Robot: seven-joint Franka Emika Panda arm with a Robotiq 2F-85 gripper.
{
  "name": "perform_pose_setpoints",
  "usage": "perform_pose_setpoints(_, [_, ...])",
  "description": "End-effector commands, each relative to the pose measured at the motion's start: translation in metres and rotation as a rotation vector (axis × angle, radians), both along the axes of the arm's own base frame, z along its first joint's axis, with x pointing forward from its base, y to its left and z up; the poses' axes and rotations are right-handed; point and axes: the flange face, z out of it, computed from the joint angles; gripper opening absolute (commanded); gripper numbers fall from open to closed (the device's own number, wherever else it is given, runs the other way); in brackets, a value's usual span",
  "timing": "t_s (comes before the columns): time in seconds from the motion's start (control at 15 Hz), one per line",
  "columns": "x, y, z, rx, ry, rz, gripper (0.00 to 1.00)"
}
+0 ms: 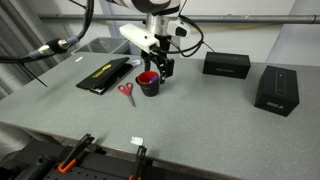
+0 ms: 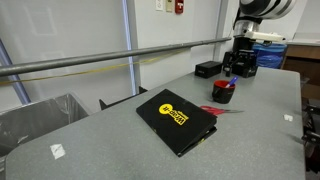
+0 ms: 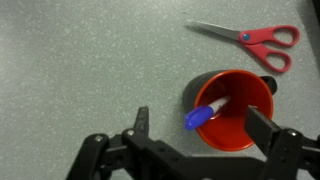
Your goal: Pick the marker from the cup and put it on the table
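Observation:
The cup [image 3: 240, 105] is black outside and red inside, and stands on the grey table [image 3: 80, 60]. The blue marker [image 3: 205, 113] leans inside it, its blue end over the cup's left rim. My gripper [image 3: 200, 125] is open just above the cup, one finger left of the rim, the other over its right side, the marker's blue end between them. In both exterior views the gripper [image 1: 162, 68] [image 2: 233, 70] hangs higher than the cup [image 1: 149, 84] [image 2: 222, 91] and a little to its right. The marker's blue end can be made out there.
Red-handled scissors [image 3: 255, 42] [image 1: 127, 92] lie beside the cup. A black book with yellow print [image 1: 105, 75] [image 2: 176, 118] lies further off. Two black boxes [image 1: 226, 65] [image 1: 279, 89] stand on the table. A white scrap [image 1: 136, 141] lies near the front edge.

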Motion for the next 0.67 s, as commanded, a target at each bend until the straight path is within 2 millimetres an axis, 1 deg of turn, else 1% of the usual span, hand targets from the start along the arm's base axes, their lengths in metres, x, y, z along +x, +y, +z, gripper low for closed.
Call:
perform_pose_setpoints(0.0, [0.004,-0.012,0.002,0.049,-0.029,-0.039,0.96])
perform_pose_setpoints(0.07, [0.003,-0.015,0.002,0.060,-0.030,-0.049,0.72])
perform_pose_setpoints(0.13, [0.002,-0.018,0.003,0.070,-0.026,-0.058,0.72])
perform_pose_setpoints(0.2, [0.002,-0.020,0.003,0.077,-0.023,-0.065,0.67])
perform_pose_setpoints(0.33, [0.001,-0.024,0.004,0.087,-0.022,-0.080,0.53])
perform_pose_setpoints(0.4, [0.002,-0.025,0.004,0.096,-0.016,-0.087,0.44])
perform_pose_setpoints(0.6, [0.002,-0.025,0.002,0.138,0.029,-0.082,0.21])
